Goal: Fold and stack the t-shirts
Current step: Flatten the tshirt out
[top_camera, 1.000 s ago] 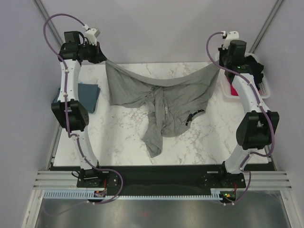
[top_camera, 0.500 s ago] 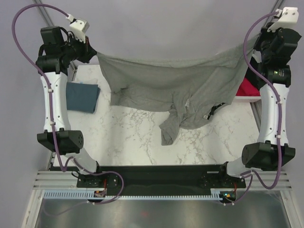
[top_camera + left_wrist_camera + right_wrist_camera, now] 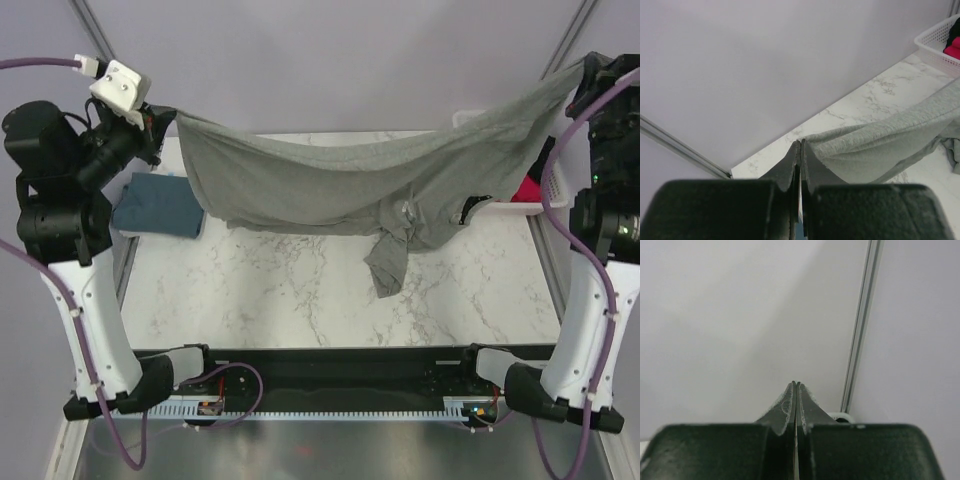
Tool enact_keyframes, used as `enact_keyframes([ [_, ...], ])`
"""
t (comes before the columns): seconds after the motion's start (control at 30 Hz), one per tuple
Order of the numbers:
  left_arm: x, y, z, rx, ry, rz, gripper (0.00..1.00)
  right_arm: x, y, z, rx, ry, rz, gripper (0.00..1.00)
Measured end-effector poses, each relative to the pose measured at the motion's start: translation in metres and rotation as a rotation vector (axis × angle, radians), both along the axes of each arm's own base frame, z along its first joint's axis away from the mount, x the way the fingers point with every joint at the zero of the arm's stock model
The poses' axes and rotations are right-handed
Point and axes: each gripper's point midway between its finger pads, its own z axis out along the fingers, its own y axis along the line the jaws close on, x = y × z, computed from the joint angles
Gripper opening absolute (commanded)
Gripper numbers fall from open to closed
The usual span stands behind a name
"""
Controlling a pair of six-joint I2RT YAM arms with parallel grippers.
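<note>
Top external view: 1 grey shirt (image 3: 330, 180) hangs stretched in the air above the table (image 3: 280, 300), sagging between 2 raised arms. The left gripper (image 3: 168, 118) is clenched on 1 corner of its edge. The right gripper (image 3: 583, 75) grasps the opposite corner and holds it higher. A twisted part of the cloth dangles right of the middle; whether it touches the marble cannot be told. A small pale mark near that twist is too small to read. 1 folded teal shirt (image 3: 160, 205) lies at the table's left edge. A white basket (image 3: 556, 182) at the right edge holds a pink shirt (image 3: 525, 188). Left wrist view: jaws pressed together on the grey hem. Right wrist view: jaws pressed together, the pinched cloth hidden.
</note>
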Motion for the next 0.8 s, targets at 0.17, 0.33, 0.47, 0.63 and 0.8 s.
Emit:
enact_keyframes([
  [0.17, -0.053, -0.004, 0.024, 0.031, -0.121, 0.011, 0.02, -0.082, 0.016, 0.049, -0.033, -0.118, -0.011, 0.0],
  [0.33, -0.109, -0.007, 0.05, 0.054, -0.253, 0.04, 0.02, -0.162, 0.028, 0.092, -0.092, -0.232, -0.044, 0.0],
  [0.47, -0.165, -0.01, 0.074, 0.077, -0.389, 0.067, 0.02, -0.224, 0.039, 0.106, -0.132, -0.29, -0.066, 0.0],
  [0.63, -0.216, -0.007, 0.112, 0.086, -0.558, 0.129, 0.02, -0.275, 0.046, 0.117, -0.164, -0.366, -0.097, 0.0],
  [0.8, -0.218, 0.01, 0.132, 0.07, -0.623, 0.224, 0.02, -0.279, 0.042, 0.124, -0.171, -0.392, -0.127, 0.0],
])
